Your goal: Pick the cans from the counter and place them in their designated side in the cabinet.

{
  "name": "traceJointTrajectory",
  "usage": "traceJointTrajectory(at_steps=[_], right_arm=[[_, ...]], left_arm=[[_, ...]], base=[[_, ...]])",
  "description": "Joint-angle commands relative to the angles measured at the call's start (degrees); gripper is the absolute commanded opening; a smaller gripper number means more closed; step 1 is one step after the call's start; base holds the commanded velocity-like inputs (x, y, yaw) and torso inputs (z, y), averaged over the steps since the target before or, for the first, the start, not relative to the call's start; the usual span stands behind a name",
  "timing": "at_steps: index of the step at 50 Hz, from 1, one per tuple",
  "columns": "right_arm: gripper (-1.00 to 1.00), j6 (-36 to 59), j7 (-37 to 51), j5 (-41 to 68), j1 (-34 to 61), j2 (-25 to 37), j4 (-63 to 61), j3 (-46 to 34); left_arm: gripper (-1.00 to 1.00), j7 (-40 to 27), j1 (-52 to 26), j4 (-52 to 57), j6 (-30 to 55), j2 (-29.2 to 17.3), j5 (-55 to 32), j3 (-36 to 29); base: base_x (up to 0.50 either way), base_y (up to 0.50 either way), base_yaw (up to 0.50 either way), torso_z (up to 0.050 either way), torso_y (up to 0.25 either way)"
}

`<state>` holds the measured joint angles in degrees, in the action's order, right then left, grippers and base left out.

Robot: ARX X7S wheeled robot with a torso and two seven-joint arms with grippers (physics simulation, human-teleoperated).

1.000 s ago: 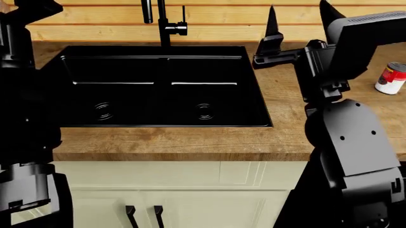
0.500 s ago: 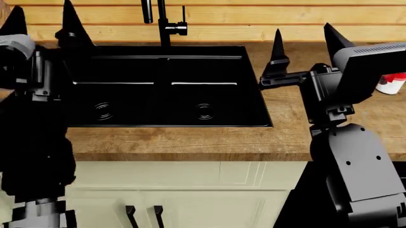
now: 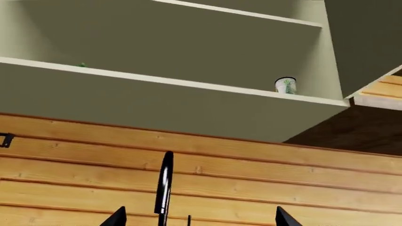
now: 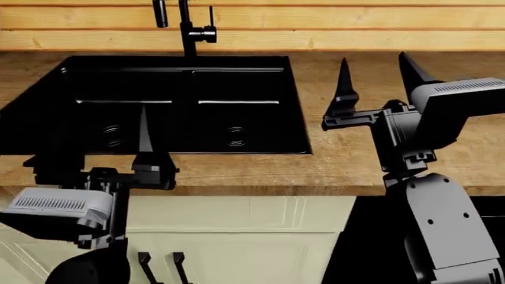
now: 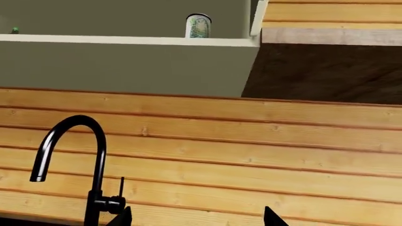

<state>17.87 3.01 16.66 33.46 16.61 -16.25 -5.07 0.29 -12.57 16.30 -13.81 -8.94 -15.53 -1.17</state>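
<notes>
A pale green-and-white can (image 3: pixel 285 85) with a pale metal top stood on the cabinet shelf (image 3: pixel 188 82), upper right of the left wrist frame; in the right wrist frame it sat at top centre, near the shelf's end. At lower left of the head frame the left end effector (image 4: pixel 87 148) hovered over the wood-grain surface (image 4: pixel 347 160) at the sink's front edge, its pointed black fingers apart and empty. The black double-basin sink (image 4: pixel 170 106) and gooseneck tap (image 5: pixel 72 165) filled the upper left and centre. At right, the right end effector (image 4: pixel 375 80) pointed upward, fingers spread wide, holding nothing, before the wood-grain countertop.
</notes>
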Motion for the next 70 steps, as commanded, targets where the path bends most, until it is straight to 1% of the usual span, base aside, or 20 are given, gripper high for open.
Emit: traceJointTrajectory(at_steps=[1,8,18,23,32,45,52,70], right_arm=[[1.0,0.0,0.4,0.6,-1.3,0.3,-0.4,0.3],[1.0,1.1,0.8,1.3,-2.1,0.9,-2.0,0.6],[1.0,-1.4,0.9,-0.3,0.0,-0.6,2.9,-1.1],[1.0,-0.9,1.1,0.1,-0.3,-0.3,1.9,-0.8],[1.0,-1.9,1.4,-0.6,0.8,-0.9,4.1,-1.6],[1.0,-2.1,2.2,-0.5,0.1,-0.6,4.2,-1.4],[1.0,-0.9,2.7,0.2,-1.0,0.2,2.3,-0.8],[1.0,-1.9,2.3,-0.1,0.8,-0.1,6.2,-1.9]], left_arm=[[1.0,-1.4,3.5,2.8,-0.8,0.3,0.6,-1.1],[1.0,-1.7,3.5,2.6,-1.0,0.0,0.2,-1.2],[1.0,-2.4,3.4,2.6,-0.6,-0.4,-0.1,-1.5],[1.0,-2.8,3.2,2.7,-0.3,-0.6,-0.2,-1.7],[1.0,-3.8,2.1,2.0,0.9,-0.9,-0.5,-1.8],[1.0,-4.4,-2.1,-2.7,1.9,-0.4,-0.6,-2.8],[1.0,-4.7,-5.0,-5.1,2.4,0.3,-0.8,-3.8],[1.0,-4.8,-10.4,-9.1,5.9,0.3,-1.6,-6.2]], base=[[-0.11,-0.5,0.0,0.0,0.0],[-0.1,-0.5,0.0,0.0,0.0],[-0.1,-0.5,0.0,0.0,0.0],[-0.1,-0.5,0.0,0.0,0.0],[-0.1,-0.5,0.0,0.0,-0.002],[-0.1,-0.5,0.0,0.0,0.0],[-0.1,-0.5,0.0,0.0,0.0],[-0.1,-0.5,0.0,0.0,0.0]])
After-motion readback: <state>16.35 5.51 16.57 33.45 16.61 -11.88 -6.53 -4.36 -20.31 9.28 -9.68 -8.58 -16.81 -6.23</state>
